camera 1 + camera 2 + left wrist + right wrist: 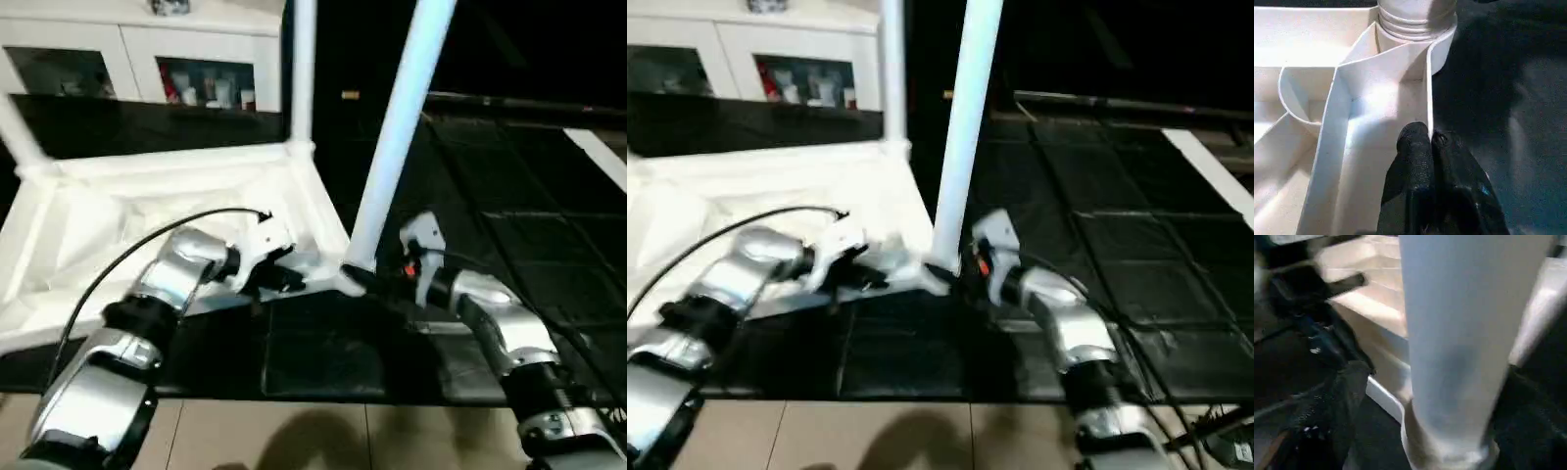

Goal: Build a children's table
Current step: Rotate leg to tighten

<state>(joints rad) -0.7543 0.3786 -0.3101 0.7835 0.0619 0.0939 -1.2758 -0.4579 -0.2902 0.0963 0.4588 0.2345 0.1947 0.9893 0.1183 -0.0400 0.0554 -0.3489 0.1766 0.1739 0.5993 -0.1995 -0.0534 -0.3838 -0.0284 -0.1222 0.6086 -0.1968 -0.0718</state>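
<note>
On the black mat (323, 352), table top (147, 211) flipped over, ribs up, lying flat w/ long side running left to right. At far left, one leg (22, 137) poking up at a slant. Next, left gripper (1430, 139) w/ fingers squeezed together on thin side wall (1427, 88) of the top, near front corner. Farther back, 2nd leg (303, 69) standing straight up from back corner. Then the big leg (400, 127) in the front corner socket (1415, 27), thick end down, thin end up and leaning a bit to the right. At right, right gripper (377, 279) down by foot of that leg; one dark finger (1349, 396) beside it, other side hidden, so can't tell how wide open or if gripping.

Step now, probably: seating that leg in the socket. To do well: keep left pinch firm so top can't slide, push or turn leg straight along its own length, not sideways. Threads showing at socket, so maybe not all the way in yet. Leaning leg could jam or pop out, so best to straighten first.
</note>
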